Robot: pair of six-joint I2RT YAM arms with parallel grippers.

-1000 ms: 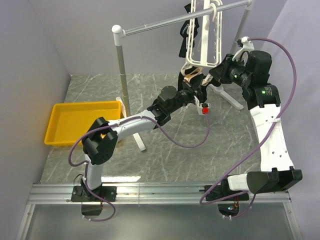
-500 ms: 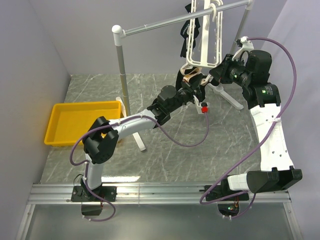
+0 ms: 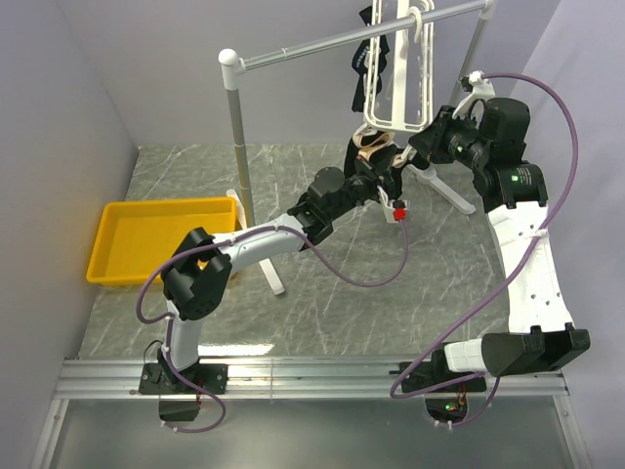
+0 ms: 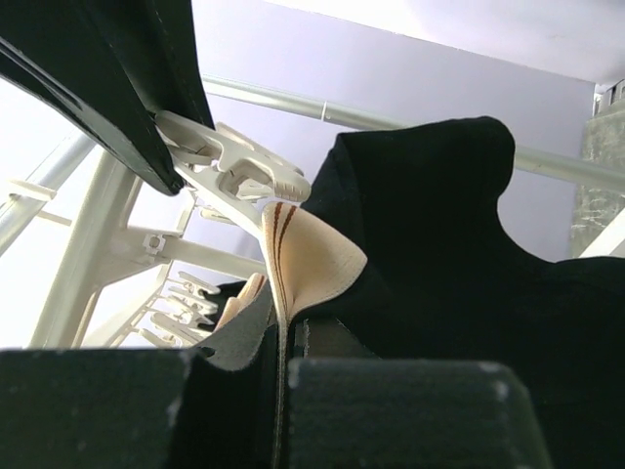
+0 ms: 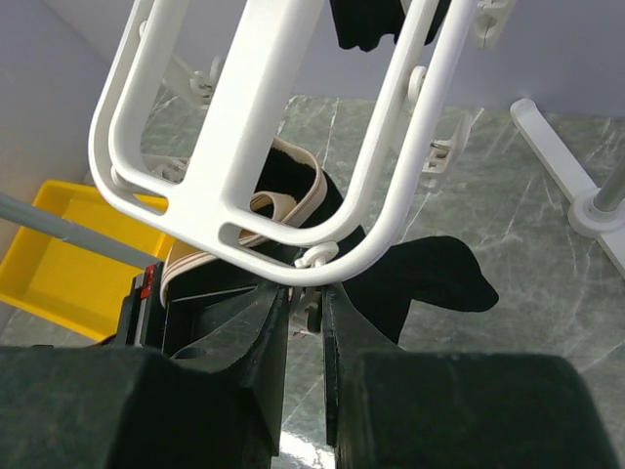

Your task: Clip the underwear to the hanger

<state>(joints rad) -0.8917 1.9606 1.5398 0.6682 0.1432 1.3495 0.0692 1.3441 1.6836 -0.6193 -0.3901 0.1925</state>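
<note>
The black cloth briefs with a wide tan elastic waistband [image 4: 311, 262] are held up off the grey marbled desk [image 3: 322, 303]. They sit at the lower edge of the white plastic slatted drying-rack hanger [image 3: 395, 73], which dangles by its hook from a grey metal rail [image 3: 332, 41].

The left jaws are clenched on a fold of the tan band. In the left wrist view it stands up between them, just below a dangling white clip [image 4: 239, 176].

The right jaws sit under the hanger's rounded corner, nearly closed, with a small white clip piece [image 5: 307, 301] between them. They seem to be pinching it, though I cannot tell whether its mouth is open.

The step in hand looks like feeding the waistband into a clip. To do it well:
- The right side needs a firm, steady squeeze, both to open the clip's mouth and to stop the free-hanging frame from swinging.
- The left side should raise the band's folded edge straight into that mouth, deep enough that the teeth bite thick elastic rather than a thin lip.
- The clip should close first, and the left jaws should release only once the band is gripped.
</note>
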